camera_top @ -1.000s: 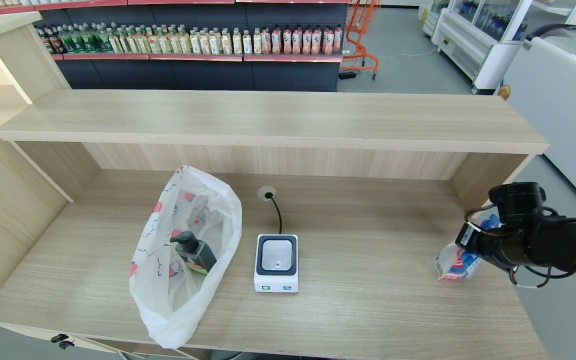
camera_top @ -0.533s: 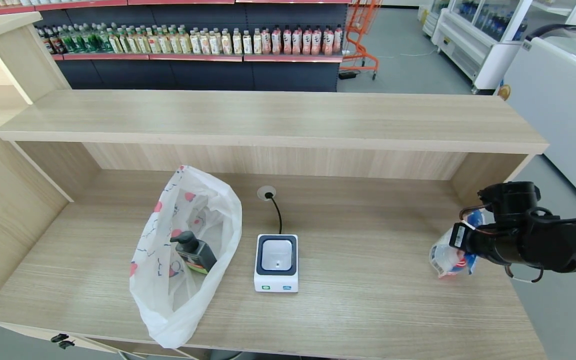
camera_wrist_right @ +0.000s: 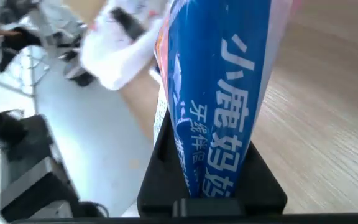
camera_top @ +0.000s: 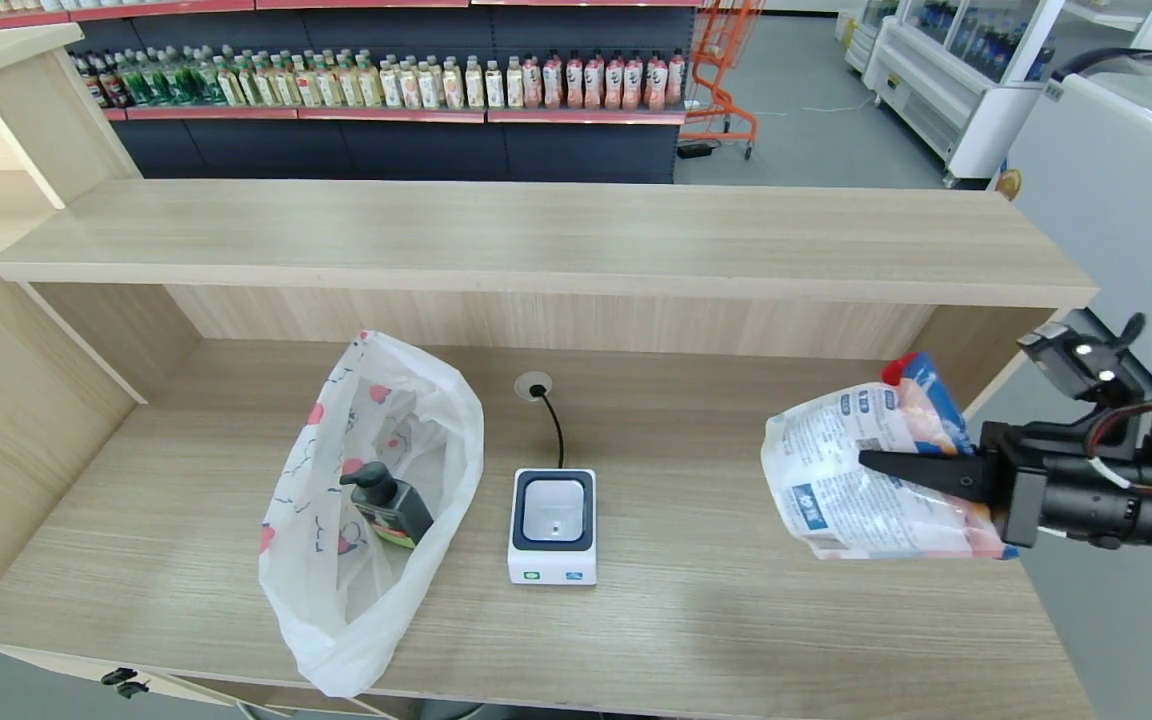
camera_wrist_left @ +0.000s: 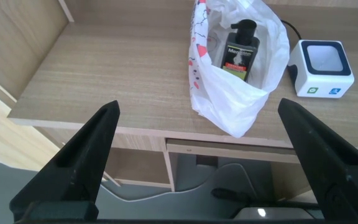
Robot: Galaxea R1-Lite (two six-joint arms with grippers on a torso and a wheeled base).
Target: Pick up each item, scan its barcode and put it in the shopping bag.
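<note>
Counter of pale wood-grain laminate point(camera_top: 736, 620) spans the middle and lower head view. On it, lower left of centre, lies a white plastic shopping bag with red and blue print point(camera_top: 336, 600), its mouth gaping open. At the right of the frame a soft white, blue and red plastic packet point(camera_top: 836, 480) hangs in the air above the counter's right end, well apart from everything else. The black right gripper point(camera_top: 876, 465) is clamped on the packet's right-hand end, one finger lying across its printed white face; the right wrist view shows the blue side pinched between the jaws point(camera_wrist_right: 211, 180). At lower centre, just right of the bag, sits a white square barcode scanner with a dark-rimmed window point(camera_top: 553, 525), window facing up. Inside the bag rests a dark pump bottle with a red and green label point(camera_top: 391, 505). The left gripper point(camera_wrist_left: 199, 106) hangs at the counter's near edge with its jaws spread wide, holding nothing. The step in hand looks like carrying the packet to the scanner. Where the barcode sits cannot be told, so the packet likely needs turning until that face points down at the window. Gripped at one end, the limp film may sag or crease, so a level, slow pass close over the glass would serve best.
</note>
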